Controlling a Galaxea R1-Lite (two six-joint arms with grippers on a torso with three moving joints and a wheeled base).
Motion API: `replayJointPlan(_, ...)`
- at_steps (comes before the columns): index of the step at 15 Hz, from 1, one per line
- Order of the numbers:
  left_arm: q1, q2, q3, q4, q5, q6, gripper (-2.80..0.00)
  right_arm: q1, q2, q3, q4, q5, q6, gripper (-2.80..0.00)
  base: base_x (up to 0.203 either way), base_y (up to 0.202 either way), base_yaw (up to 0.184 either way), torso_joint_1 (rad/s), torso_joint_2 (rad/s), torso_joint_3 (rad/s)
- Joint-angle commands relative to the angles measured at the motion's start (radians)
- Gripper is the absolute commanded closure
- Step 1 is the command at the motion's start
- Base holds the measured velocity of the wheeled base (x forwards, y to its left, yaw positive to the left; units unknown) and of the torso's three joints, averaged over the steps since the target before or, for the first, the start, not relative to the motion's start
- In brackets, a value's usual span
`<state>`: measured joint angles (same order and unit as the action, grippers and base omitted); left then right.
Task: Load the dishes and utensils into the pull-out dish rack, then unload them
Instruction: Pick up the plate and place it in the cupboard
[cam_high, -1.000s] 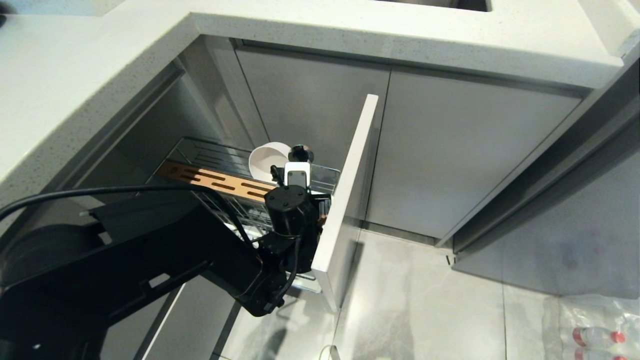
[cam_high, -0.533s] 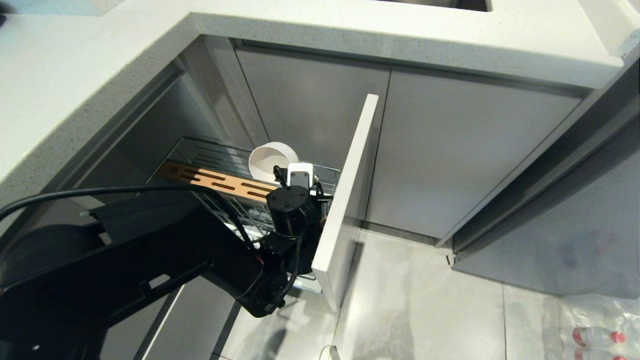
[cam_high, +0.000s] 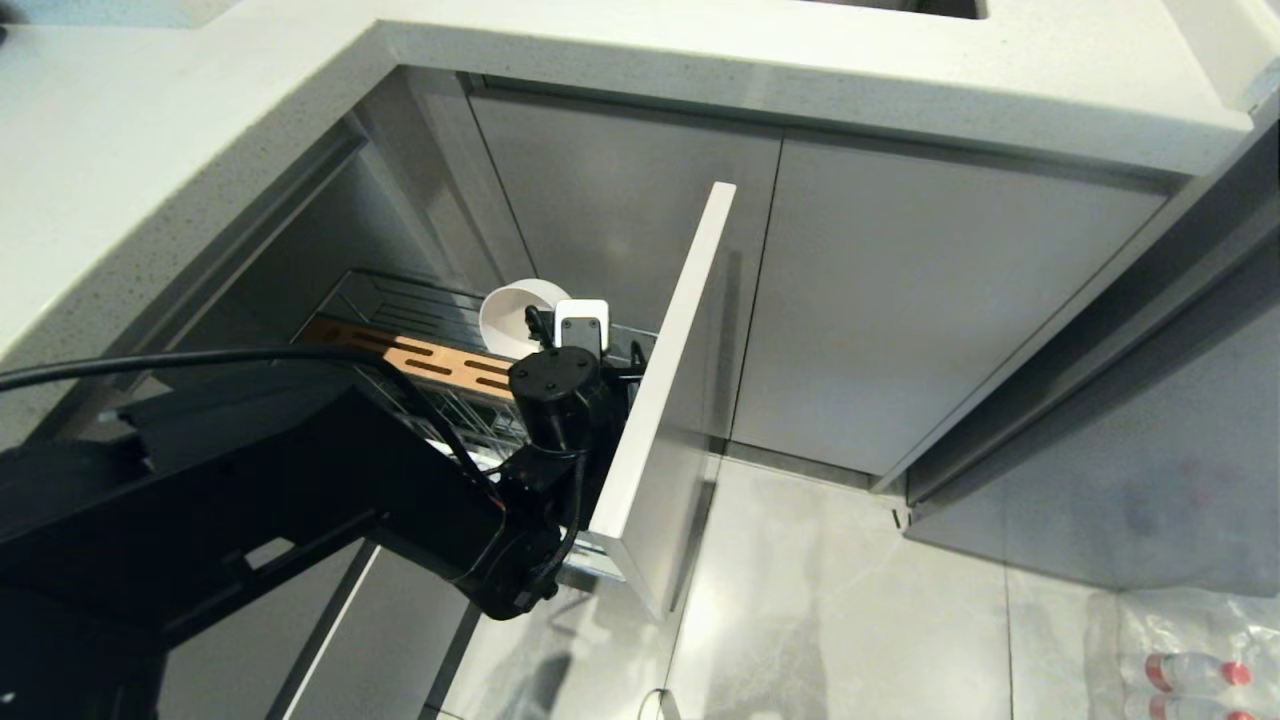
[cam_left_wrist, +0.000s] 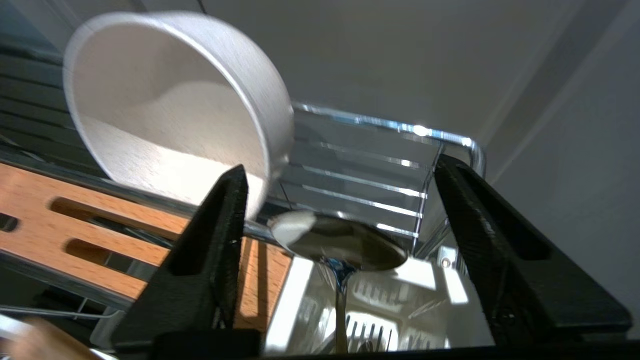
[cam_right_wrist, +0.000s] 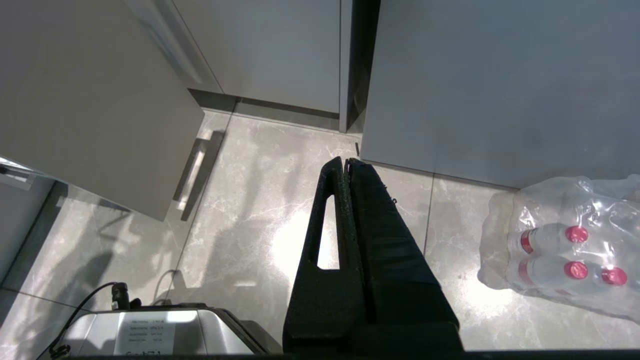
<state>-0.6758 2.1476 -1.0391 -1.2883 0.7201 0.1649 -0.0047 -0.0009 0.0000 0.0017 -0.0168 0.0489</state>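
So far we have the small white round bowl (cam_left_wrist: 170, 110) and shiny metal spoon (cam_left_wrist: 340, 242) in the chrome wire pull-out rack (cam_left_wrist: 385, 165), our left tool (cam_left_wrist: 340, 220) spread wide around the spoon, with unloading left.

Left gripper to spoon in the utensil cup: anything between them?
Nothing visible. The spoon stands bowl-up in the white utensil cup, directly between the open fingers of the left gripper. The white bowl sits off to one side, behind the wooden strip.

White bowl (cam_left_wrist: 165, 115), shiny spoon (cam_left_wrist: 340, 240), brown slotted strip (cam_left_wrist: 75, 230) — black hand (cam_left_wrist: 340, 200).
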Motion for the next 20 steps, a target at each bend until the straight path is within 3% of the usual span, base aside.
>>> replayJointPlan(1,-0.006,-0.043,0.001,-0.009,0.009,0.002,-2.8,0.0,0.001,0.002,0.0,0.0,0.0,0.0,0.0,0.0,0.0,0.0,0.0,0.0)
replayJointPlan(8,-0.026,-0.169,0.001,0.009,0.025,0.027,-2.8,0.0,0.001,0.002,0.0,0.0,0.0,0.0,0.0,0.0,0.0,0.0,0.0,0.0)
replayJointPlan(9,-0.026,-0.196,0.001,0.03,0.028,0.027,0.0,0.0,0.001,0.002,0.0,0.0,0.0,0.0,0.0,0.0,0.0,0.0,0.0,0.0)
replayJointPlan(15,-0.041,-0.385,-0.002,0.144,0.049,0.036,0.0,0.0,0.001,0.002,0.0,0.0,0.0,0.0,0.0,0.0,0.0,0.0,0.0,0.0)
replayJointPlan(20,-0.077,-0.599,-0.06,0.392,0.091,0.036,0.0,0.0,0.001,0.002,0.0,0.0,0.0,0.0,0.0,0.0,0.0,0.0,0.0,0.0)
